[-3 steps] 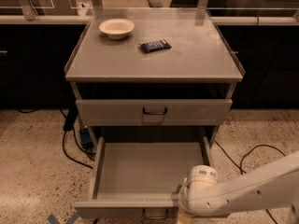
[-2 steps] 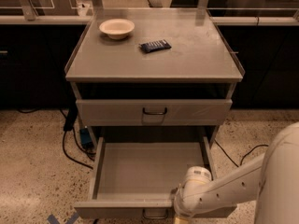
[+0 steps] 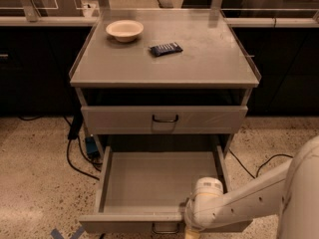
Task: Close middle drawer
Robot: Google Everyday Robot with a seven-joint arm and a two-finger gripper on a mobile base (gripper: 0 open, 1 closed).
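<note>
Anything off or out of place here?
Only the middle drawer stands pulled far out; the gripper is at its front edge, right of centre. Bowl and dark bar lie neatly on top. Nothing spilled.

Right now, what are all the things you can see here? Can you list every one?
cabinet: one, grey, centre of the view
bowl: one, cream, back left of the cabinet top
packet: one, dark blue, on the cabinet top, right of the bowl
top drawer: one, grey with a dark handle, shut
middle drawer: one, grey, pulled out, nothing inside
cables: at least two, black, on the floor either side of the cabinet
tape mark: one, blue, on the floor at bottom left
floor: speckled beige, all around
arm: one, white, reaching in from the lower right
gripper: one, pale, at the middle drawer's front edge, at the bottom of the view
</note>
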